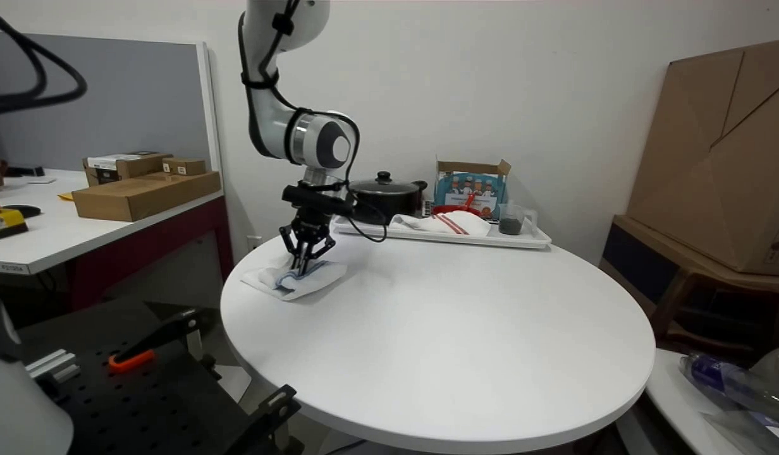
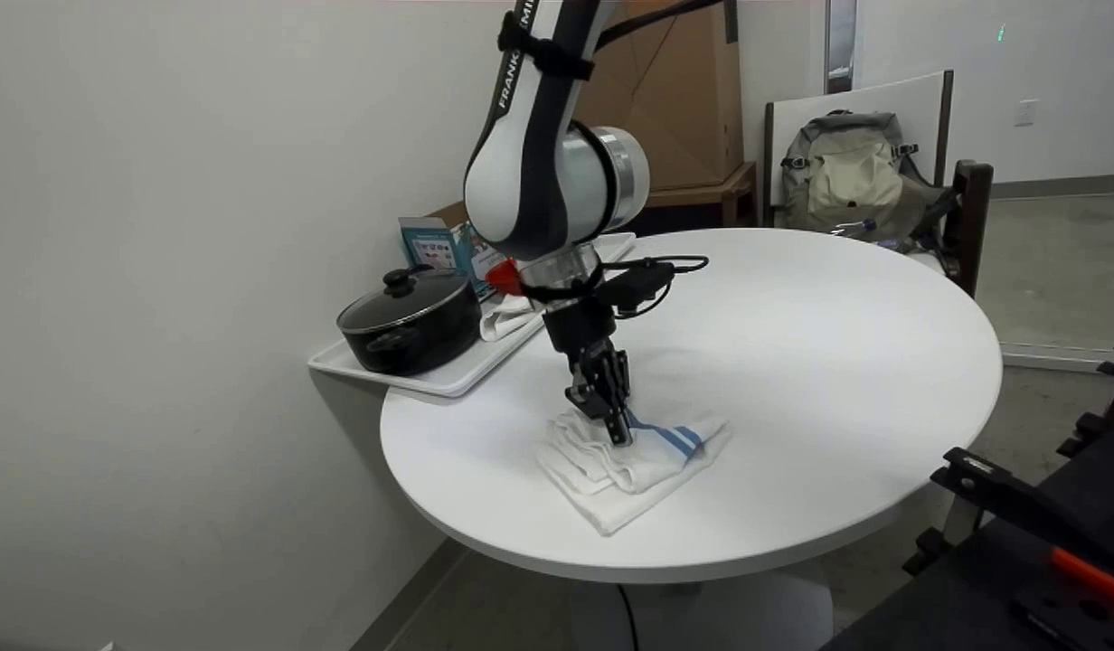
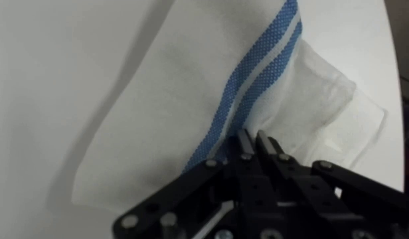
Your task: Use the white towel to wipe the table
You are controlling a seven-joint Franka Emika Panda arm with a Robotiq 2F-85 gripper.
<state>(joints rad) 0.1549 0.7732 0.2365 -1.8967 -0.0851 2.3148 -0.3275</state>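
1. Fingers (image 3: 246, 142) clenched on white towel (image 2: 647, 466).
2. Towel lies on round desk (image 2: 837, 362) near rim, one corner pointing at it.
3. Wrist view: blue stripes (image 3: 274, 68) slant from fingers to upper right; long axis unclear.

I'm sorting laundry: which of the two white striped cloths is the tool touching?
The white towel with blue stripes, on the round table, pinched in the tool; the other cloth has red stripes and lies on the white tray.

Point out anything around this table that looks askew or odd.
In an exterior view, the white tray under the black pot juts past the edge of the round table, one corner overhanging: odd for a loaded tray.
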